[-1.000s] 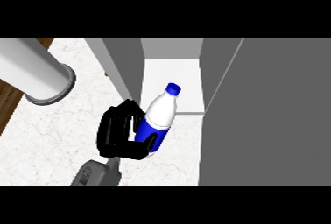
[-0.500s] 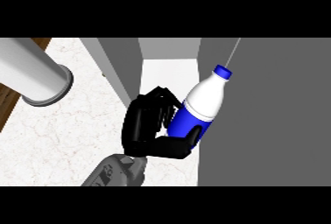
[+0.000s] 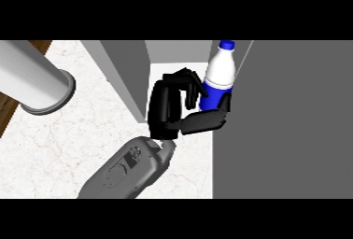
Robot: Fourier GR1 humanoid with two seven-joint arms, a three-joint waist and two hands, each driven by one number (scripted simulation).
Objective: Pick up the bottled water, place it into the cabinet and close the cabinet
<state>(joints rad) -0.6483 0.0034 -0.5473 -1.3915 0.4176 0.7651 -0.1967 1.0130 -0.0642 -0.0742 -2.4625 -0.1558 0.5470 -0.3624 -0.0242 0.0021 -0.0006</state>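
While the robot hand [image 3: 172, 108] curls round its blue lower half, the bottled water [image 3: 221, 73] stands upright beside the cabinet door [image 3: 289, 121].

The bottled water [image 3: 221, 74], white with a blue cap and blue lower band, stands nearly upright inside the cabinet [image 3: 124, 74] opening. It sits close against the cabinet's grey door [image 3: 289, 116].

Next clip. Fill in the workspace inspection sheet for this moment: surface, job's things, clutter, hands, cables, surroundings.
Surface: white marbled counter.
Job's things: bottled water, blue cap up, held at the cabinet opening; grey cabinet door open at the view's right.
Clutter: nothing seen.
Hands: one black hand curled round the bottle's blue lower part; which arm cannot be told; no other hand in view.
Cables: nothing seen.
Surroundings: grey cylinder at upper left; brown strip beyond the counter's edge.
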